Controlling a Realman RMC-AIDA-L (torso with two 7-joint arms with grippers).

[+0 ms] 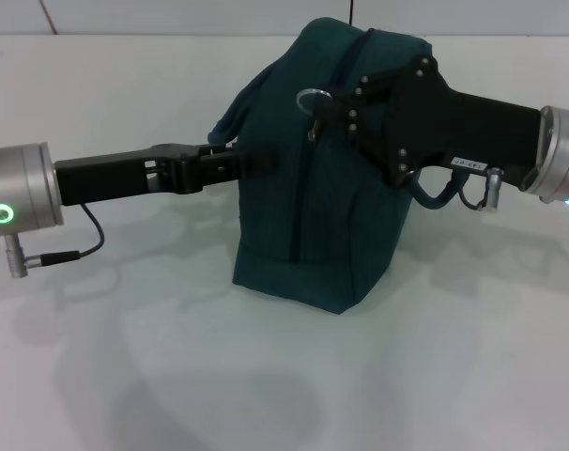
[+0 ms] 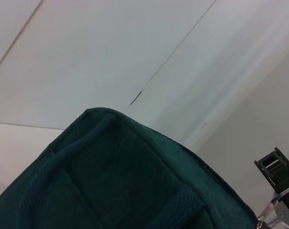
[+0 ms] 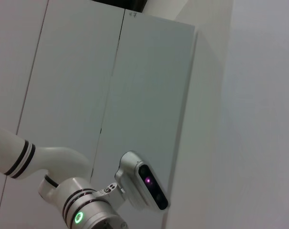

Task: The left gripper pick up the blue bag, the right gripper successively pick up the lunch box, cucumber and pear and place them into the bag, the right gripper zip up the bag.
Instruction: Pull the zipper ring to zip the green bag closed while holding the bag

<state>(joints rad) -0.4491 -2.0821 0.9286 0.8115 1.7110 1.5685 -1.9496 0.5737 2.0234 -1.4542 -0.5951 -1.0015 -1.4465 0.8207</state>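
The blue bag stands upright on the white table. No lunch box, cucumber or pear lies near the bag, so they are probably inside it already. Only the zipping looks left.

The left gripper comes at the bag's left side and is still closing. The right gripper sits at the bag's top, by the round zip ring. I cannot tell if it is pinching the ring.

The left wrist view shows the bag's top edge close up. The right wrist view misses the bag and shows a cupboard and the left arm instead.
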